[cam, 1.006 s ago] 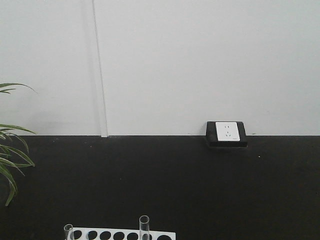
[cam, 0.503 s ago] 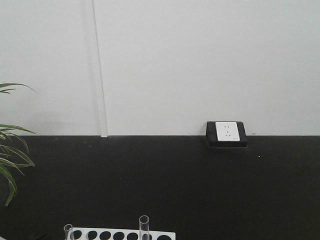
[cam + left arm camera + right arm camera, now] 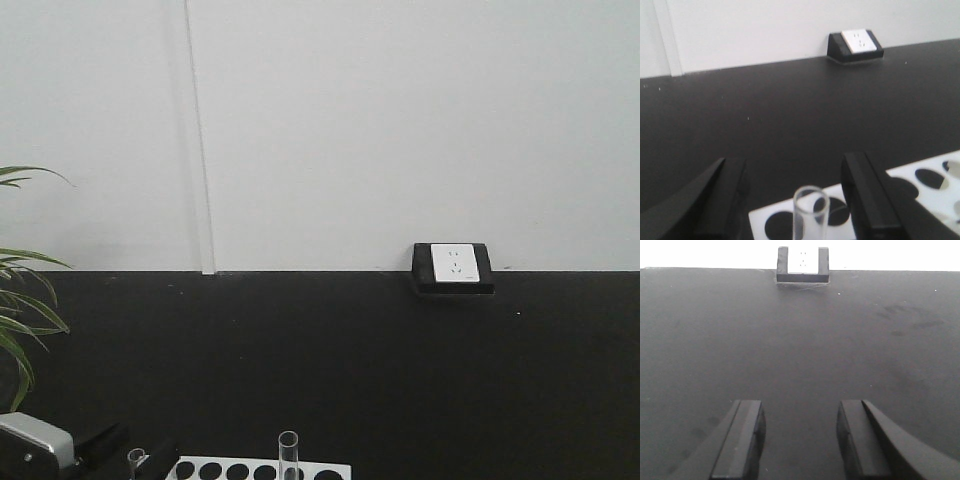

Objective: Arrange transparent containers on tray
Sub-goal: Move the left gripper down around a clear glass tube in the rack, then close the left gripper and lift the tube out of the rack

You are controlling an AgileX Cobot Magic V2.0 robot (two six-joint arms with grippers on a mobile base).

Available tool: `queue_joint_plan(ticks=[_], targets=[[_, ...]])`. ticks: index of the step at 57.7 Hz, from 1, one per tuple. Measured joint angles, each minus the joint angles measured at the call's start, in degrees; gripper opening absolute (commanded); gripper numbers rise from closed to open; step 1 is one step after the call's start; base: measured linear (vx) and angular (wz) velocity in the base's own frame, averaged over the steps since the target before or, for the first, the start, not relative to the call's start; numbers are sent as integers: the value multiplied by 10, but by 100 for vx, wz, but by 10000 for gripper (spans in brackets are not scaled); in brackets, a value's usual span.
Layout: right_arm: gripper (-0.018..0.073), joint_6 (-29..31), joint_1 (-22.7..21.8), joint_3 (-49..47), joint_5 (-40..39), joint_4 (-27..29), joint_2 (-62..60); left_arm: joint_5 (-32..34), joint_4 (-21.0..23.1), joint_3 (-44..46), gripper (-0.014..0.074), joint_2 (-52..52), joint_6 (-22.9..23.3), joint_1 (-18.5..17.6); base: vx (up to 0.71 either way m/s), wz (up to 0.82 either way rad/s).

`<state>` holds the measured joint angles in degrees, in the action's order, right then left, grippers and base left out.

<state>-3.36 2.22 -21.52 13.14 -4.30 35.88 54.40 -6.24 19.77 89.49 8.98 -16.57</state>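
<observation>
Matte black, flat, square-edged fingers (image 3: pixel 742 440), rounded silver-grey wrist casing (image 3: pixel 35 445)

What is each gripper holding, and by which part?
Nothing is held. The left gripper is open around a test tube standing untouched in the white rack; the right gripper is open and empty.

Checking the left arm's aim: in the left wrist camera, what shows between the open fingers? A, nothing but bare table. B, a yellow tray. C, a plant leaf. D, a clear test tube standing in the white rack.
D: the left gripper is open, and a clear test tube stands in the white rack between its fingers, with a gap on each side.
</observation>
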Motion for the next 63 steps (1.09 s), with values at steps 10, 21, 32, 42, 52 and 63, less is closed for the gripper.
queue_joint_plan(ticks=[10,21,32,42,52,63], targets=[[420,0,0,0,0,0,0,-5,0,0,517,21,0,0,0,0],[420,0,0,0,0,0,0,-1,0,1,434,25,0,0,0,0],[419,0,0,0,0,0,0,5,0,1,340,44,1,0,0,0],[419,0,0,0,0,0,0,16,0,1,292,49,13,0,0,0],[419,0,0,0,0,0,0,31,-2,1,230,49,16,0,0,0],[419,0,0,0,0,0,0,38,-11,1,175,35,27,0,0,0]])
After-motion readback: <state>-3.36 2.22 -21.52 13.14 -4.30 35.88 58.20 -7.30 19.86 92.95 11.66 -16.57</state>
